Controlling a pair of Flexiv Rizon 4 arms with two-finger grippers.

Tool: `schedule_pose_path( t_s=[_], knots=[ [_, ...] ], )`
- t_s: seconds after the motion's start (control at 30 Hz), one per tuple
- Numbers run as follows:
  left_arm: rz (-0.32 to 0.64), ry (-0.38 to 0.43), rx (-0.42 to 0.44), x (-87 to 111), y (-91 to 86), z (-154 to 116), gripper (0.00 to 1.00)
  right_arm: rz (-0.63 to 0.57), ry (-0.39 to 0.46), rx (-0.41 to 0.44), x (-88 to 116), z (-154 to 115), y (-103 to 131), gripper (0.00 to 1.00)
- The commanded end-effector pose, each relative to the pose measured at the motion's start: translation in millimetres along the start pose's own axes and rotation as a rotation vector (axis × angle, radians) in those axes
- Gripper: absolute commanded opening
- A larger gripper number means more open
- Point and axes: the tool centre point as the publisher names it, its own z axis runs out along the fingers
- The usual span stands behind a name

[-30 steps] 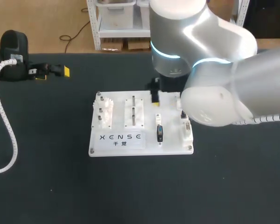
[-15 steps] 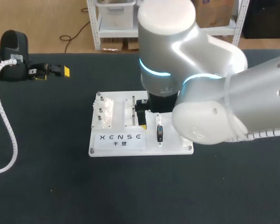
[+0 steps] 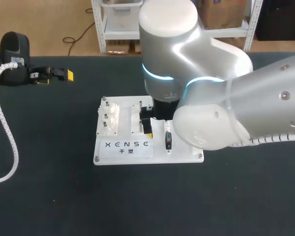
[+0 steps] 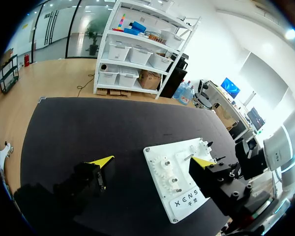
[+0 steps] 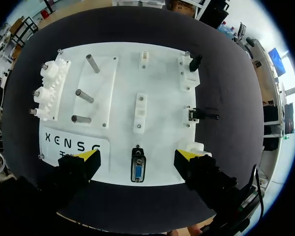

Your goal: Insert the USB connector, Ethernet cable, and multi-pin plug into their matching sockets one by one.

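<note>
Right gripper (image 5: 136,157) hung over the white socket board (image 3: 101,152) at frame centre, fingers spread wide. Multi-pin plug (image 5: 137,172) sat on the board between them. Left gripper (image 3: 56,77) was parked upper left, fingers apart.

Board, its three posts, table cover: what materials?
Board: white plastic, probably acrylic, smooth with a slight sheen. Posts: likely steel, grey with bright highlights along them. Table cover: matte black, no glare, looks like fabric or a rubber mat; cannot tell which.
</note>
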Motion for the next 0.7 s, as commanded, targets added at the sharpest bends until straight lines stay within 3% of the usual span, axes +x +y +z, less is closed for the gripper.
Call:
schedule_pose_path(
  t_s=[0.03,0.47,0.5,0.63,0.7],
  knots=[
    [0.0,0.0,0.0,0.0,0.0,0.0,1.0,0.001,-0.002,0.0,0.7,-0.4,-0.4,1.0],
    [0.0,0.0,0.0,0.0,0.0,0.0,1.0,0.022,0.016,-0.034,8.8,6.5,3.7,1.0],
    [0.0,0.0,0.0,0.0,0.0,0.0,1.0,0.025,0.017,-0.034,9.0,6.9,3.5,0.97],
    [0.0,0.0,0.0,0.0,0.0,0.0,1.0,0.043,0.019,-0.031,8.4,10.7,2.8,0.49],
    [0.0,0.0,0.0,0.0,0.0,0.0,1.0,0.054,0.02,-0.025,7.3,12.3,1.7,0.43]
  ],
)
